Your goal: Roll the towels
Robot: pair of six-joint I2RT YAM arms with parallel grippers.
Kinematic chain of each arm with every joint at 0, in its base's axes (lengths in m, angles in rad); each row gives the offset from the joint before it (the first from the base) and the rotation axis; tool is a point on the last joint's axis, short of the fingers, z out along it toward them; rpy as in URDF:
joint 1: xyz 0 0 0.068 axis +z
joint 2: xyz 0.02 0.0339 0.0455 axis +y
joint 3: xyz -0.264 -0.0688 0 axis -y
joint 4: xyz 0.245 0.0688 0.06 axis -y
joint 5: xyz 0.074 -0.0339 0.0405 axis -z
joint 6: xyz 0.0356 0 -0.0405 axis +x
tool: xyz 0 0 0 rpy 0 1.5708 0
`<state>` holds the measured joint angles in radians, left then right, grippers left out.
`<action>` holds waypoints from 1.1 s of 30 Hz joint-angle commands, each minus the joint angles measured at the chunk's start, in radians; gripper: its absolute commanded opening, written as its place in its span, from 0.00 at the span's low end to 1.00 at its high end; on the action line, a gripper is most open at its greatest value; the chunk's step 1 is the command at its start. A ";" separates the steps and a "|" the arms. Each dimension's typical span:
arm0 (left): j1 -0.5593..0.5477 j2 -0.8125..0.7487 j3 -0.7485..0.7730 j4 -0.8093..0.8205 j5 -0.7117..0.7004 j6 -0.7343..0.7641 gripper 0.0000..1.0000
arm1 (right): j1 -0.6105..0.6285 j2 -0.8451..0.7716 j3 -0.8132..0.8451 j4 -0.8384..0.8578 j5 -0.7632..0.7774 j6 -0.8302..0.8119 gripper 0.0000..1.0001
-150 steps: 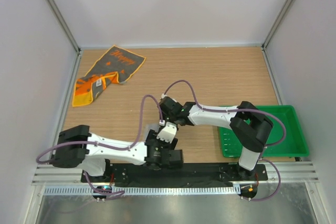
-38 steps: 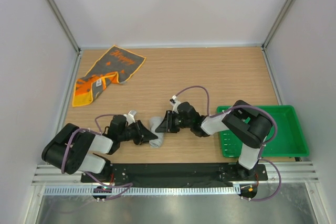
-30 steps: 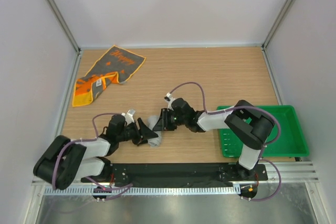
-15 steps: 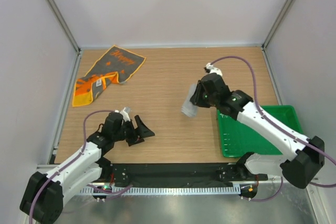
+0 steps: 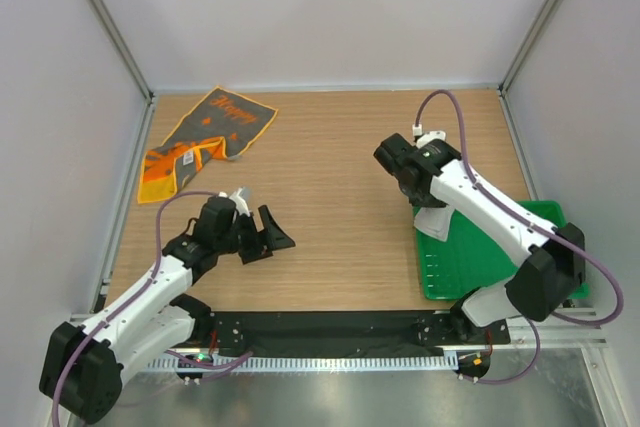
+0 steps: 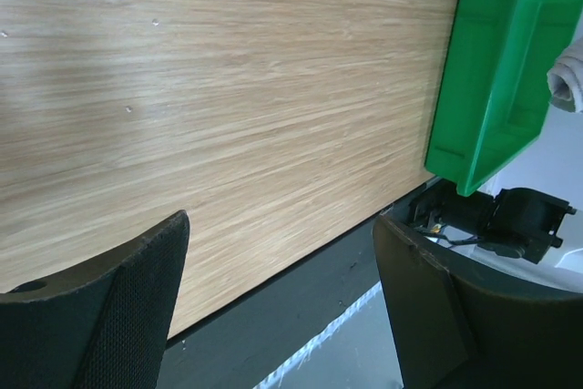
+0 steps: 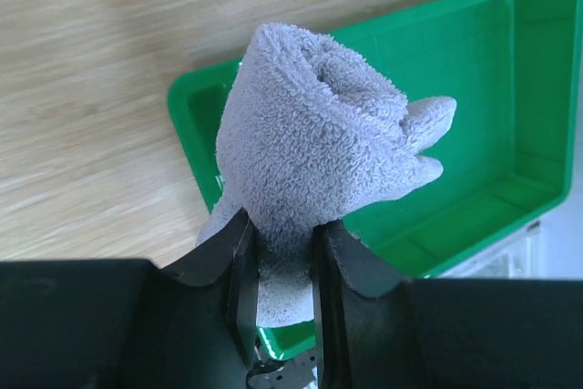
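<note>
The plain light grey terry towel [image 7: 310,143] is rolled into a tube and pinched at its lower end in the jaws of the right gripper [image 7: 284,271], which stand narrow around it. Two loose flaps stick out of the roll's side. The roll hangs over the left rim of the green plastic tray [image 5: 520,267], near that rim's far end; how high it hangs above the tray is hard to judge from these views.

The second towel, dark grey cloth with orange print and orange-yellow edges [image 5: 205,137], lies flat in the far left corner of the wooden worktop [image 5: 330,147]. Its near end is folded over to show the orange back, and its left edge is close to the side wall.

The left gripper [image 5: 265,237] sits low over bare wood at the near left, jaws spread wide and holding nothing. A broad stretch of open wood lies between it, the dark towel and the tray.

The tray sits at the near right, just beside the right wall. Pale walls with metal posts enclose the worktop on three sides, and a black base rail [image 5: 330,327] runs along the near edge.
</note>
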<state>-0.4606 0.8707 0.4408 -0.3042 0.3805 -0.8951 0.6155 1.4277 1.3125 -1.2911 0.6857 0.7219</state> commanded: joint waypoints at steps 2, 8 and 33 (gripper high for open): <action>-0.004 0.005 0.018 -0.029 0.004 0.030 0.81 | -0.005 0.091 -0.027 -0.174 0.034 -0.009 0.01; -0.003 -0.010 0.016 -0.035 -0.006 0.030 0.81 | -0.005 0.264 -0.019 -0.169 0.040 -0.035 0.01; -0.004 -0.038 0.022 -0.075 -0.054 0.036 0.80 | -0.037 0.195 -0.105 0.717 -0.853 -0.338 0.01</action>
<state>-0.4606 0.8516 0.4408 -0.3733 0.3325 -0.8772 0.5724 1.7172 1.2018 -0.7731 0.0132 0.4229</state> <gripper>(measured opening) 0.805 0.298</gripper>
